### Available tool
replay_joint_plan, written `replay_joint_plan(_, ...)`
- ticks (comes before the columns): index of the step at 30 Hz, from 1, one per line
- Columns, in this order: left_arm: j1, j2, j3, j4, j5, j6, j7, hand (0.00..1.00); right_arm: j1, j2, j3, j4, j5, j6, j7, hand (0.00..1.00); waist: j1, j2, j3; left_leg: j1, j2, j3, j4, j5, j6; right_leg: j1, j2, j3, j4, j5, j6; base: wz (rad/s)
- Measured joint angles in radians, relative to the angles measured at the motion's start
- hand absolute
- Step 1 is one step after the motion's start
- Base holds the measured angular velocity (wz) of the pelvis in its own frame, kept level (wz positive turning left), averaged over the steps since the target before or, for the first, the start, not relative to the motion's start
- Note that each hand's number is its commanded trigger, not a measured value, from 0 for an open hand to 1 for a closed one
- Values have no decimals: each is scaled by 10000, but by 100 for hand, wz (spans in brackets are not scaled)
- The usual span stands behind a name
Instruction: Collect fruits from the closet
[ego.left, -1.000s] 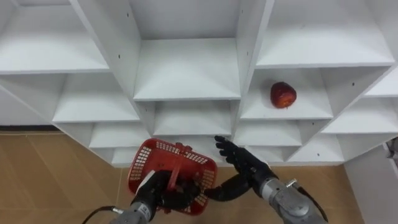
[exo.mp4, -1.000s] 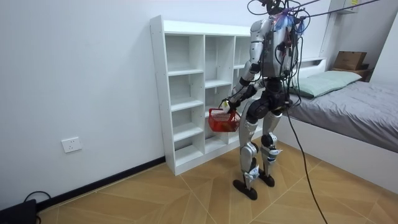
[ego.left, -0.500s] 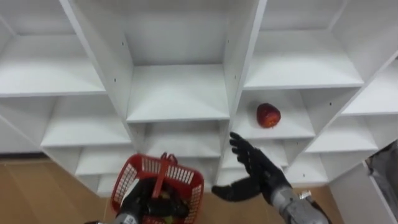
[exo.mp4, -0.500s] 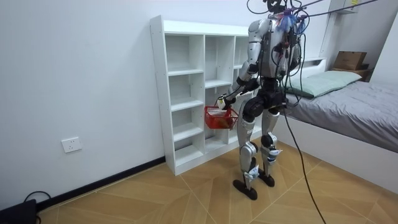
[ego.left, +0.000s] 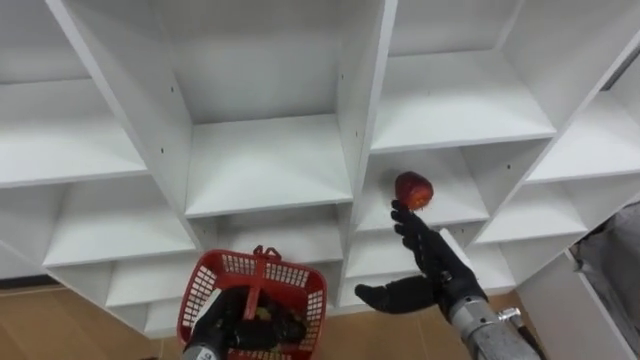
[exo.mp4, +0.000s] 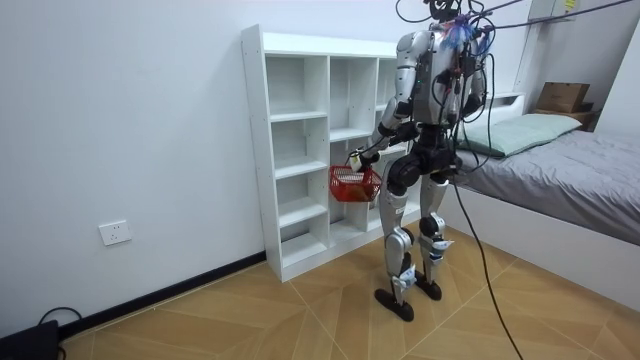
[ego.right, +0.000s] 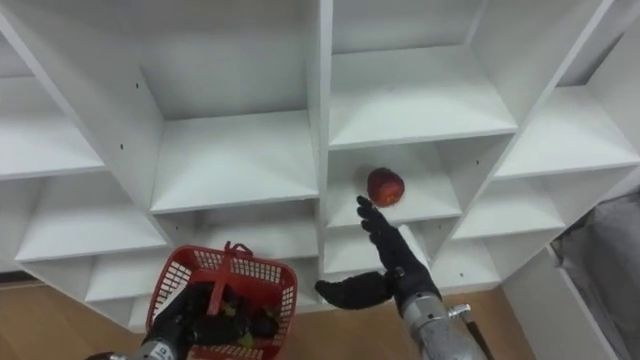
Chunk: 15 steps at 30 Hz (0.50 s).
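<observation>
Closet: white closet (ego.left: 268, 160) of open compartments, standing on a wooden floor (exo.mp4: 300, 310).
Apple: one red apple (ego.left: 413, 190) lying on a shelf board (compartment just right of the central upright).

light: bright, even | shadows: soft, under closet (ego.left: 265, 160) shelves | edges: shelf lines splay outward

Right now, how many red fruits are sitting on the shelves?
1. The red fruit lies on a shelf of the white closet, just past the open right hand. More may be hidden in the red basket held by the left hand.
</observation>
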Motion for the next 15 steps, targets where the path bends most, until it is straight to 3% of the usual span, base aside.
replay_joint_plan(15,334,14,312,-626,6,-1,341,100,-18,-149,-781,-65,195,-27,-2045,0,-31,-45,-32,247,-8,26,24,-10,3,246,3,34,8,-43,17,0)
